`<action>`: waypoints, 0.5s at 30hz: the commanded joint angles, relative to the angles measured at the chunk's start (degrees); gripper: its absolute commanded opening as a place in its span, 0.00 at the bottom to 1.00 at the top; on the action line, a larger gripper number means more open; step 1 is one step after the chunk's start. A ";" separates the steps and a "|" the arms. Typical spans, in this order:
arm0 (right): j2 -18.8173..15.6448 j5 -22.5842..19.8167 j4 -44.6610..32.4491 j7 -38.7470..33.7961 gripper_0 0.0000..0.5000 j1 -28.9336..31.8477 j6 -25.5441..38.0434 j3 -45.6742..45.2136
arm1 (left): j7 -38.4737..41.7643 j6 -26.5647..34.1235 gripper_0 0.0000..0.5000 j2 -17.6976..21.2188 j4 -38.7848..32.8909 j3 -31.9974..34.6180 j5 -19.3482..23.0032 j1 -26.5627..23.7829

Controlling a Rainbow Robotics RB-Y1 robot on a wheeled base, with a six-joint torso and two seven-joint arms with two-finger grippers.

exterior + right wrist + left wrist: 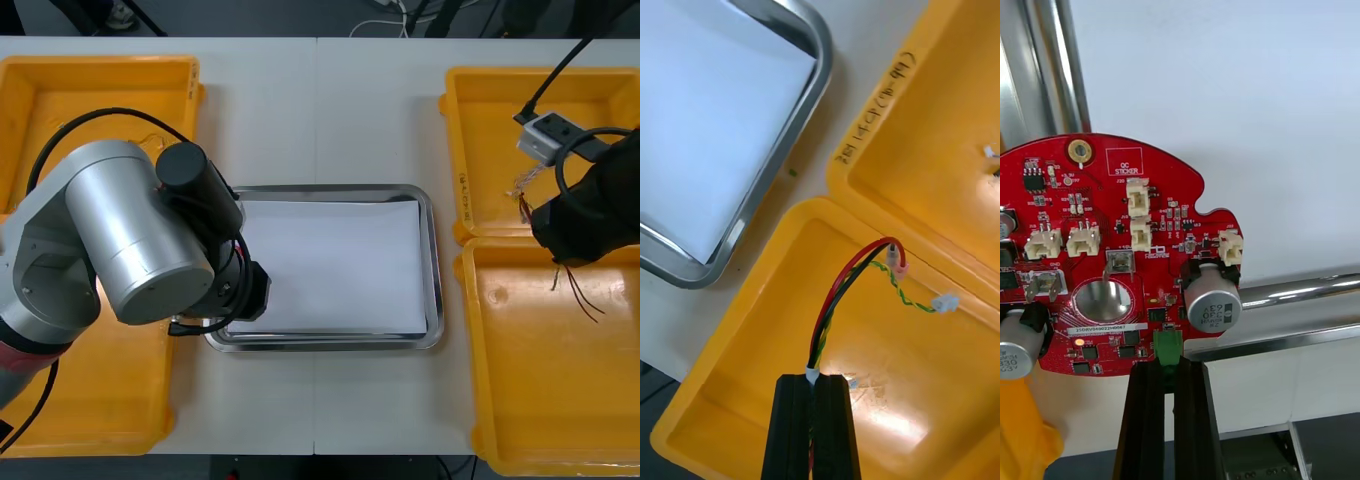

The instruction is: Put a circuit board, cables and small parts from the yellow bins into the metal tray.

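My left gripper is shut on the edge of a round red circuit board, pinching it at a small green connector. It holds the board roughly flat over the left rim of the metal tray, whose inside is white. In the front view the left arm hangs over the tray's left end. My right gripper is shut on a red and yellow cable that also has a black strand. The cable hangs above the near right yellow bin.
The far right yellow bin has thin wires at its near wall. Two more yellow bins, far and near, stand left of the tray, partly under the left arm.
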 commanded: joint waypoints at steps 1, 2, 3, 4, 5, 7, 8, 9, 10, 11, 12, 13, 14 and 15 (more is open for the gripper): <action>-2.38 0.66 -2.30 1.26 0.00 -5.49 -1.44 4.94 | 7.40 -3.00 0.00 -0.65 0.52 -3.33 -1.53 -2.46; -2.47 0.57 -2.30 1.35 0.00 -5.75 -1.71 5.38 | 7.40 -3.35 0.00 -0.65 0.70 -3.50 -1.53 -2.46; -2.47 0.48 -2.30 1.52 0.00 -6.28 -2.15 6.26 | 7.40 -4.23 0.00 -0.74 1.31 -3.94 -1.62 -2.46; -2.38 0.39 -2.30 1.61 0.00 -6.80 -2.50 7.14 | 7.40 -4.85 0.00 -0.82 1.93 -4.29 -1.80 -2.55; -2.29 0.39 -2.30 1.79 0.00 -7.42 -2.85 8.02 | 7.40 -5.81 0.00 -1.00 2.89 -4.91 -1.97 -2.64; -1.94 0.48 -2.22 1.96 0.00 -8.12 -3.20 9.16 | 7.31 -7.66 0.00 -1.17 4.48 -5.52 -2.24 -2.81; -1.59 0.57 -2.13 2.14 0.00 -8.74 -3.20 9.86 | 7.22 -8.80 0.00 -1.35 5.62 -5.96 -2.41 -2.99; -1.15 0.66 -1.95 2.23 0.00 -9.09 -3.20 10.13 | 7.22 -10.03 0.00 -1.53 6.59 -6.58 -2.68 -3.17; -1.15 0.66 -1.95 2.23 0.00 -9.09 -3.20 10.13 | 7.22 -10.03 0.00 -1.53 6.59 -6.58 -2.68 -3.17; -0.36 0.66 -1.87 2.49 0.00 -9.62 -3.20 10.57 | 7.31 -11.61 0.00 -1.79 8.08 -7.54 -3.11 -3.60; -0.10 0.75 -1.78 2.49 0.00 -9.88 -3.11 10.74 | 7.40 -12.32 0.00 -1.97 8.78 -7.98 -3.11 -3.78; 0.17 0.75 -1.69 2.58 0.00 -10.14 -3.11 10.92 | 7.40 -12.93 0.00 -2.14 9.49 -8.51 -3.29 -4.13; 0.17 0.75 -1.69 2.67 0.00 -10.23 -3.11 11.00 | 7.40 -13.02 0.00 -2.23 9.66 -8.60 -3.29 -4.13; 0.34 0.75 -1.69 2.84 0.00 -10.76 -3.11 11.71 | 7.40 -13.55 0.00 -2.49 10.28 -9.21 -3.47 -4.31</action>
